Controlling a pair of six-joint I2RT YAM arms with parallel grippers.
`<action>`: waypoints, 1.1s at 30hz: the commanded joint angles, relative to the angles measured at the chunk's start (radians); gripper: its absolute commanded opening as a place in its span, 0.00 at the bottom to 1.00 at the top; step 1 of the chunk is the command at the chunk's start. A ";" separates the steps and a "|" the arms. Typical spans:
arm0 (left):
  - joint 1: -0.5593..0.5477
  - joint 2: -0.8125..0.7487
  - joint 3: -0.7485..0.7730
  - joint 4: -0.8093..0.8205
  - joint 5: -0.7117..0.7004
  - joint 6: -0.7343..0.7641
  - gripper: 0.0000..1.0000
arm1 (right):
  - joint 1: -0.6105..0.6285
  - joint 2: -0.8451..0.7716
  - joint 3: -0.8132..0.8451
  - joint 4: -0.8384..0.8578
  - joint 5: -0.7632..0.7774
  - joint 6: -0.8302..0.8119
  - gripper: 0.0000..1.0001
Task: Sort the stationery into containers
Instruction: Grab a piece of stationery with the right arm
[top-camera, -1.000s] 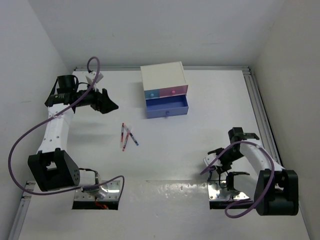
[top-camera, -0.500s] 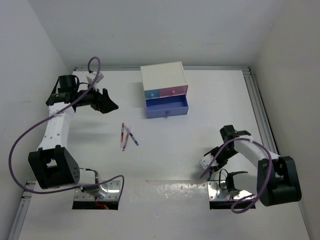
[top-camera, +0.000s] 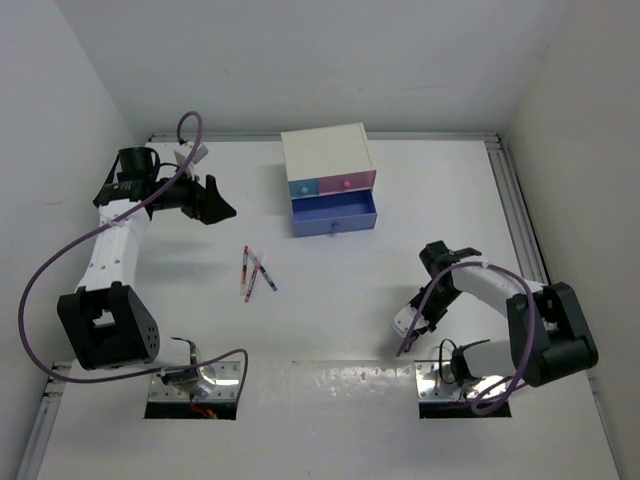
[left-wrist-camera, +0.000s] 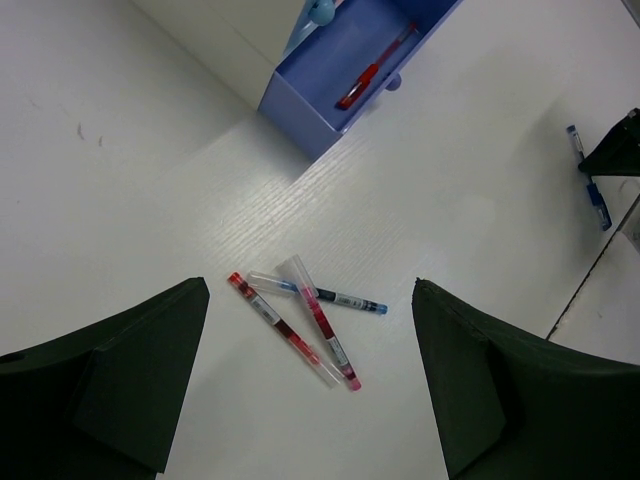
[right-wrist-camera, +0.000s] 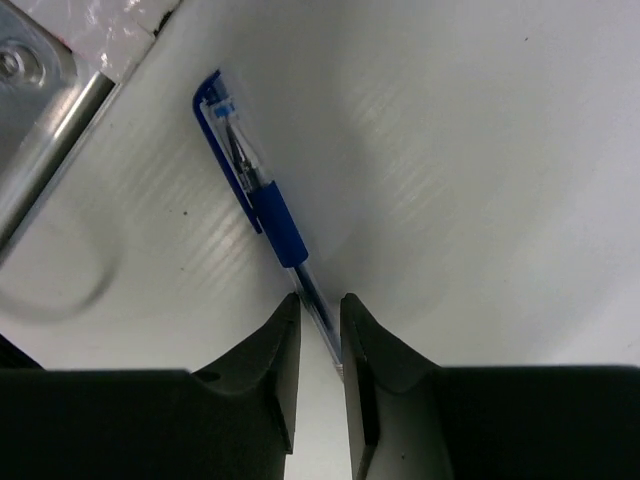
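Observation:
A blue pen (right-wrist-camera: 262, 195) lies on the white table, its clear barrel running between my right gripper's (right-wrist-camera: 320, 320) fingers, which have closed in against it. From above, that right gripper (top-camera: 403, 330) points down near the table's front right. My left gripper (left-wrist-camera: 310, 290) hangs open high over three thin pens: two red (left-wrist-camera: 285, 330) (left-wrist-camera: 325, 330) and one blue (left-wrist-camera: 345, 299). The same pens (top-camera: 250, 272) show left of centre in the top view. The white cabinet (top-camera: 327, 152) has its wide periwinkle drawer (top-camera: 334, 212) pulled out, with a red pen (left-wrist-camera: 375, 68) inside. The light-blue (top-camera: 302, 186) and pink (top-camera: 347, 183) drawers are closed.
Metal base plates (top-camera: 193, 385) (top-camera: 450, 385) sit at the near edge, one also beside the blue pen (right-wrist-camera: 30, 90). An aluminium rail (top-camera: 520, 215) runs along the right side. White walls close in the table on the left, back and right.
My right gripper has swung left and down toward the table front, and its jaws have narrowed around the blue pen. The left arm has barely moved and stays open.

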 joint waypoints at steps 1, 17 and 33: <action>-0.003 0.015 0.050 0.000 0.023 0.030 0.89 | 0.044 0.080 0.015 0.112 0.171 -0.112 0.22; 0.002 0.006 0.059 -0.033 0.008 0.068 0.89 | 0.199 0.200 0.061 0.112 0.307 0.093 0.08; 0.008 0.029 0.039 0.016 0.028 0.027 0.89 | 0.245 0.247 0.738 0.144 0.135 0.660 0.00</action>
